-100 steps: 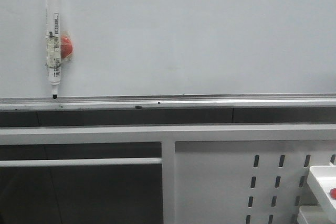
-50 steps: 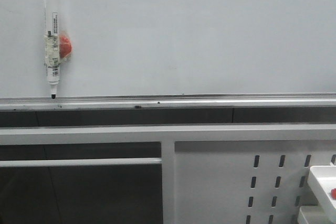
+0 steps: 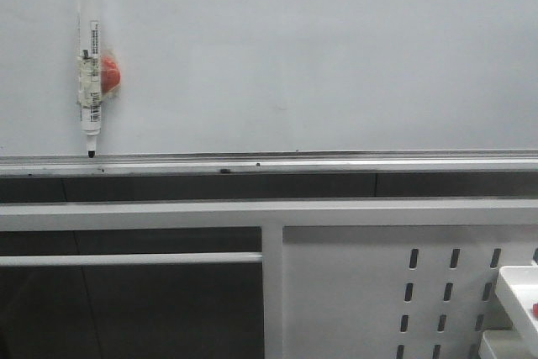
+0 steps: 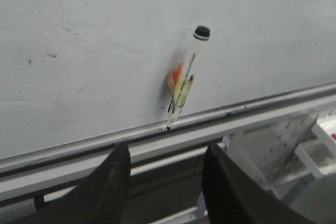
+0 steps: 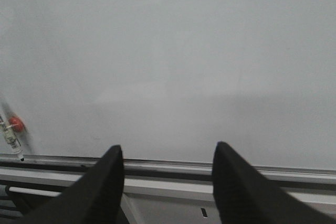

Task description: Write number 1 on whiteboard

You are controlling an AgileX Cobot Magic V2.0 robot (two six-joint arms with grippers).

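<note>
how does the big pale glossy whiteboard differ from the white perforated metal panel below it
The pale glossy whiteboard is smooth and unbroken, and carries a white marker pen; the white perforated metal panel has rows of slots and carries nothing. The whiteboard fills the upper scene; the panel sits low on the right. Both are flat, upright and light-coloured.

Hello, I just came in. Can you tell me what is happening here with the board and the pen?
Nothing is being held right now. A marker hangs upright on the whiteboard, tip down just above the silver rail, with something red behind it. The left gripper is open and faces the marker from a short way off; the right gripper is also open and faces a bare part of the board. No written 1 is visible on the board yet.
</note>
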